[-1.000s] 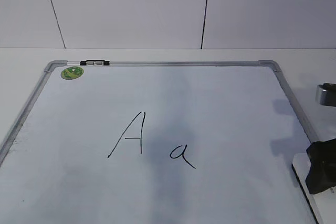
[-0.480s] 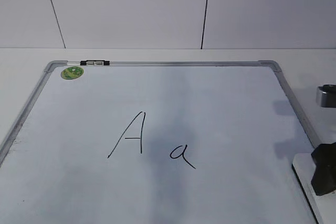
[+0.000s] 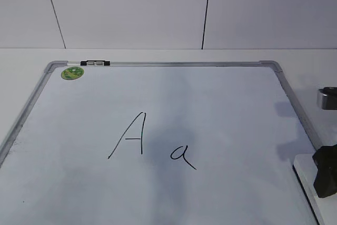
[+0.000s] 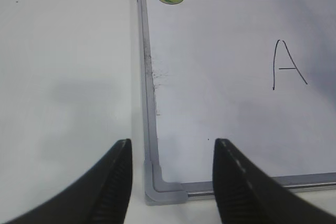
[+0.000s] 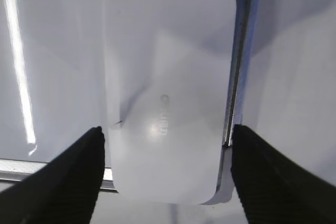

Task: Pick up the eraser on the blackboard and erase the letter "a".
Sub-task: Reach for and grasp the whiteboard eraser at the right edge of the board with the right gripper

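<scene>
Eraser point(image 5: 168, 87): white oblong block with rounded corners and faint grey lettering on top, lying at the near right corner of the blackboard point(image 3: 210, 104), against the silver-grey frame. In the exterior view only a white sliver of it shows at the right edge point(image 3: 305, 169).

Right gripper point(image 5: 168, 174): jaws spread wide, one black finger on each side of the eraser and level with its near end. Whether the pads touch its sides cannot be told; it does not look clamped.

Left gripper point(image 4: 170, 182): jaws partly open, holding nothing, poised above the board's near left corner.

Letter "a" point(image 3: 181, 156): small cursive, thin black marker, intact, right of centre on the board and just right of the capital "A" point(image 3: 129, 135).

Green round sticker point(image 3: 72, 72): far left corner of the board, beside a small black and silver clip point(image 3: 95, 63) on the top frame.

Change from the earlier frames: the right gripper's dark finger at the exterior view's right edge has drawn slightly further right. Writing, sticker and board are unchanged.
</scene>
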You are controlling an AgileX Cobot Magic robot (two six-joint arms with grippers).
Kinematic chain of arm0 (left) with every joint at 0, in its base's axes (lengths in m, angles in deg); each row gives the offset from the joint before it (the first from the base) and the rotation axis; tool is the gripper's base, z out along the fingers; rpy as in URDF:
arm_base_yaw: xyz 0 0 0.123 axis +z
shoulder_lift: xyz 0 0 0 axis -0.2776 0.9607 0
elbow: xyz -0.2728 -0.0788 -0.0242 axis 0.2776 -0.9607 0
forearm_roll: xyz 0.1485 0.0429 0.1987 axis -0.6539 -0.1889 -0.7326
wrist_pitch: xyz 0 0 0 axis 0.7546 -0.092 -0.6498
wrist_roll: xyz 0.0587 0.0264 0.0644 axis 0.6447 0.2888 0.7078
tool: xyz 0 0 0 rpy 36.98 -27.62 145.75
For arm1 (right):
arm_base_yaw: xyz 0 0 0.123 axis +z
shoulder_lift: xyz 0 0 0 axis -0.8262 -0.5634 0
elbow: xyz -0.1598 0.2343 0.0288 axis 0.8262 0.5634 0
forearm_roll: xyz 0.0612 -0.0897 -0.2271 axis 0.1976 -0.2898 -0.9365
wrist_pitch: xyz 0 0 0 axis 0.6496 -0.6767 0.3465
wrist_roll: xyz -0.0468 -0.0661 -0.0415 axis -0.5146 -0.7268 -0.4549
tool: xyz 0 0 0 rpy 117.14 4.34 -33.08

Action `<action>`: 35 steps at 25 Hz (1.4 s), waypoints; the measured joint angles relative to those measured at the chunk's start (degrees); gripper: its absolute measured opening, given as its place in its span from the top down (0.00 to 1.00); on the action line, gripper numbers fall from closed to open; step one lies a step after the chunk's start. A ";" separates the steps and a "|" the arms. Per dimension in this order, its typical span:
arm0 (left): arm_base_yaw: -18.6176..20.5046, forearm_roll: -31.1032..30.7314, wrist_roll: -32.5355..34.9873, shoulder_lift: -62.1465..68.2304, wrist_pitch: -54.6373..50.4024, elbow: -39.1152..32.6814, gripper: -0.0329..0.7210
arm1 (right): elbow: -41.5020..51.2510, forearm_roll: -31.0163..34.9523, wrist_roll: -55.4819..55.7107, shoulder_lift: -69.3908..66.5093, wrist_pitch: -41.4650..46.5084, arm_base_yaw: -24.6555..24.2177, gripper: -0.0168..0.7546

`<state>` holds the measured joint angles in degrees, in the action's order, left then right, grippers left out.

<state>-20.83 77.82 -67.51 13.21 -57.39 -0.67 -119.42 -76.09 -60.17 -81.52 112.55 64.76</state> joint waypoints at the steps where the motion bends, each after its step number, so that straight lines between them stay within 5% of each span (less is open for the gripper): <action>1: 0.00 0.00 0.00 0.00 0.00 0.00 0.46 | 0.00 0.00 0.00 0.00 0.00 0.00 0.21; 9: 0.00 0.00 0.00 0.00 0.00 0.00 0.46 | 0.00 0.00 -2.06 -0.64 0.00 0.00 0.20; 15: 0.00 0.00 0.00 0.00 0.00 0.00 0.46 | 0.00 0.43 -1.71 -1.98 -0.38 0.00 0.11; 35: 0.00 0.00 0.00 0.00 0.00 0.00 0.46 | 0.00 1.36 1.53 -5.15 -3.09 0.00 0.10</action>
<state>-20.83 77.82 -67.51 13.21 -57.39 -0.67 -119.42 -74.72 -58.64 -86.66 109.46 64.76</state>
